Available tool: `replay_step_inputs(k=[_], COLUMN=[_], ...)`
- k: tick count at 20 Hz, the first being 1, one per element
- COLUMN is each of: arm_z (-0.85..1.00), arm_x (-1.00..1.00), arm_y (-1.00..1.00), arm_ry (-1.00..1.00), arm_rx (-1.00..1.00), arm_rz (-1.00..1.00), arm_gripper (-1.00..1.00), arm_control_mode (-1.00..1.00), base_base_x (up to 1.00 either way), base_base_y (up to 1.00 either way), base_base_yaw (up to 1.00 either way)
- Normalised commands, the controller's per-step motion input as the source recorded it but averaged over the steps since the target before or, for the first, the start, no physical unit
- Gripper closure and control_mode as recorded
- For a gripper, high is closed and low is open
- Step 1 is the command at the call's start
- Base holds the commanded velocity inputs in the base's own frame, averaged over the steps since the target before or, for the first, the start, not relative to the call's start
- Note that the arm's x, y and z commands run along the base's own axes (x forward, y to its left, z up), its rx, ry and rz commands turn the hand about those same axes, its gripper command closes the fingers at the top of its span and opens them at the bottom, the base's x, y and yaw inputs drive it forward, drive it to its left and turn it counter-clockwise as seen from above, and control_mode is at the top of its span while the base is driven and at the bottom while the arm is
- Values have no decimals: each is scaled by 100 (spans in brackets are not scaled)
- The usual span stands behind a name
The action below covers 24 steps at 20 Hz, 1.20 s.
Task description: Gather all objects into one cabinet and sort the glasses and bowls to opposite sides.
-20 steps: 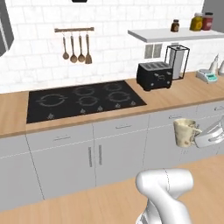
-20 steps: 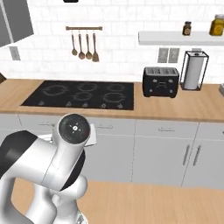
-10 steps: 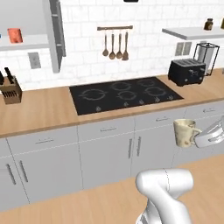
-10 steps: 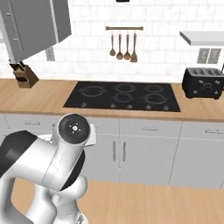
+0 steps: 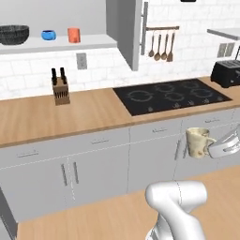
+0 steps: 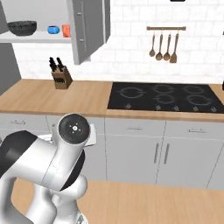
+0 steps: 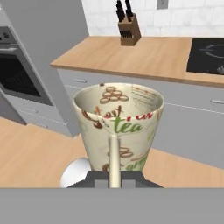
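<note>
One beige mug (image 5: 198, 142) in tool (image 5: 212, 146) | view shifted: open cabinet (image 5: 125, 29) now visible

A beige mottled mug (image 7: 118, 127) printed with "tea" fills the centre, a wooden knife block (image 7: 128, 28) on the wooden counter (image 7: 144, 59) at twelve o'clock.

The base has driven left along the table, so the hob (image 5: 171, 96) now sits to the right. An open cabinet (image 5: 124, 28), its shelf (image 5: 58, 44) and a knife block (image 5: 60, 87) have come into view.
</note>
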Motion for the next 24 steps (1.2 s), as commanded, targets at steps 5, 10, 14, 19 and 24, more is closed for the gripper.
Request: replay_step_inputs(k=[5,10,14,19,24], arm_z=[0,0,0,0,0], arm_x=[0,0,0,0,0], arm_y=[0,0,0,0,0], arm_ry=[0,0,0,0,0], arm_rx=[0,0,0,0,0], arm_rz=[0,0,0,0,0], arm_gripper=[100,100,100,100,100], arm_control_mode=[100,100,100,100,100], base_base_x=[-15,2,7,100,97], base_base_y=[100,99,0,4,19], base_base_yaw=[0,0,0,1,0])
